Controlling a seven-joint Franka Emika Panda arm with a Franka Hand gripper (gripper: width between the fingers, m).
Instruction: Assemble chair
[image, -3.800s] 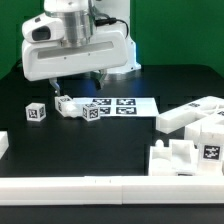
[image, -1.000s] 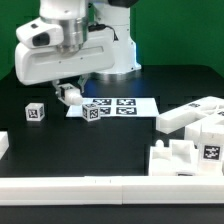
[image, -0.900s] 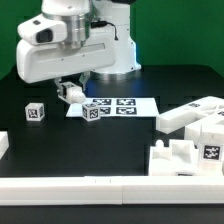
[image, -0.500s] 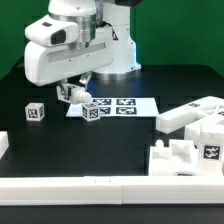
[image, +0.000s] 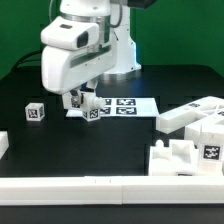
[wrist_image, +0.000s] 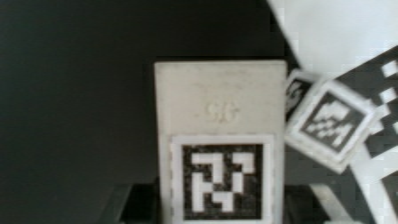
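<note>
My gripper (image: 78, 100) is shut on a small white bar (image: 74, 99) of the chair, holding it just above the table at the marker board's edge toward the exterior view's left. In the wrist view the bar (wrist_image: 217, 100) stands between the dark fingers (wrist_image: 143, 203), with its black-and-white tag nearest the gripper (wrist_image: 217, 196). A second small tagged piece (image: 96, 113) (wrist_image: 329, 118) lies beside it on the marker board (image: 128, 105). A tagged cube (image: 36, 113) sits further to the exterior view's left.
Larger white chair parts are piled at the exterior view's right: slabs (image: 196, 114) and a blocky piece with a tag (image: 186, 156). A long white border rail (image: 70, 186) runs along the front, and another rail end (image: 3, 145) sits at the left edge.
The arm has turned its wrist with the small white bar in its grip. The bar now hangs closer to the tagged piece on the marker board.
</note>
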